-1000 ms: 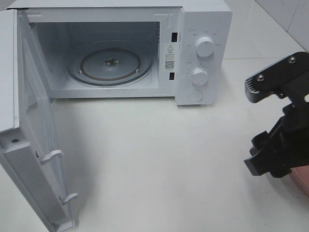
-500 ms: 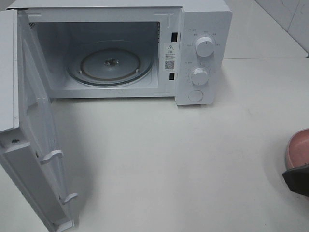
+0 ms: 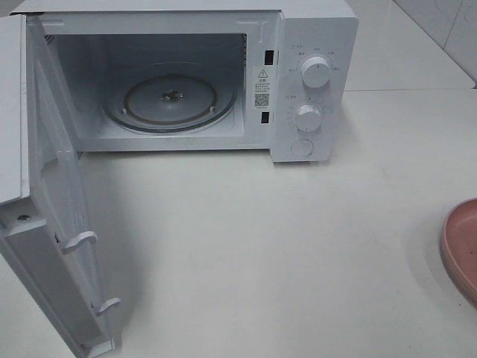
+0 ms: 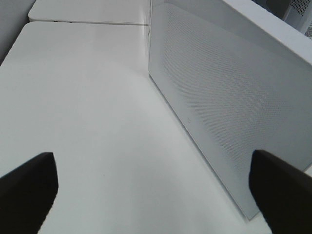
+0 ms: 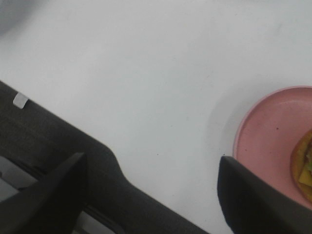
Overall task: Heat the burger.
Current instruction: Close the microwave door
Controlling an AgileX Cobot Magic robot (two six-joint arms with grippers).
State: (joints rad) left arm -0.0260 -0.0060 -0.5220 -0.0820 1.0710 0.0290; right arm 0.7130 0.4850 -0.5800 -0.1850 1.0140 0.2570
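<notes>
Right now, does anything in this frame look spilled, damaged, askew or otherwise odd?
Nothing stands out. The microwave sits square with its door swung wide and the glass turntable seated flat. The pink plate lies level at the table's right edge, and the tabletop shows no spills.

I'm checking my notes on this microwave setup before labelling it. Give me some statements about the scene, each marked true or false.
1. The microwave door is shut. False: it stands swung wide open.
2. The glass turntable has nothing on it. True.
3. The pink plate sits inside the microwave. False: it lies on the table at the right edge of the high view.
4. The burger rests on the pink plate. True, though only its edge shows in the right wrist view.
5. The right tool is closed on the burger. False: it is open and holds nothing.
</notes>
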